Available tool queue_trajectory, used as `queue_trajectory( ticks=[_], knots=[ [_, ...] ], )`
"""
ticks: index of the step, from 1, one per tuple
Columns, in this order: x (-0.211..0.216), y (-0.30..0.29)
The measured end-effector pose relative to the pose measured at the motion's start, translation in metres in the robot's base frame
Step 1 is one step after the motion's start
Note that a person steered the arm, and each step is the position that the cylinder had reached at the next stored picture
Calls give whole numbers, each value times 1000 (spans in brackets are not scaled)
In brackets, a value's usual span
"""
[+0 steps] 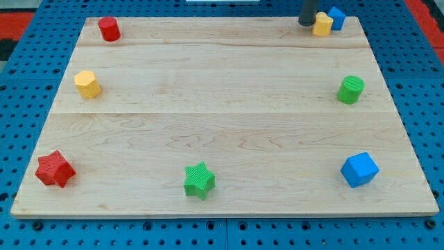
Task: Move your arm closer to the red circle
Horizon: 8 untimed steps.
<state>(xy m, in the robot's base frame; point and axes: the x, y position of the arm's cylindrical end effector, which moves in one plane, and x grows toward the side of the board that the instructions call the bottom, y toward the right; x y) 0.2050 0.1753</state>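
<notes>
The red circle (109, 29) is a short red cylinder at the board's top left corner. My tip (306, 23) is the lower end of the dark rod at the view's top right, just left of a yellow block (322, 24) and touching or nearly touching it. A blue block (337, 17) sits right behind the yellow one. The tip is far to the right of the red circle, almost the whole board width away.
A yellow hexagon block (87, 84) lies at the left, a red star (55, 169) at bottom left, a green star (200, 180) at bottom middle, a blue cube (359, 169) at bottom right, a green cylinder (351, 89) at right. The wooden board (222, 125) lies on blue pegboard.
</notes>
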Motion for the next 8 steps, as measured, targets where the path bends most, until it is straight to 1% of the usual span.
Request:
queue_trajectory(
  ticks=[1, 2, 3, 4, 5, 6, 7, 8],
  knots=[
    [0, -17],
    [9, -67],
    [34, -105],
    [69, -112],
    [72, -118],
    [71, -162],
    [47, -211],
    [-4, -249]
  ],
)
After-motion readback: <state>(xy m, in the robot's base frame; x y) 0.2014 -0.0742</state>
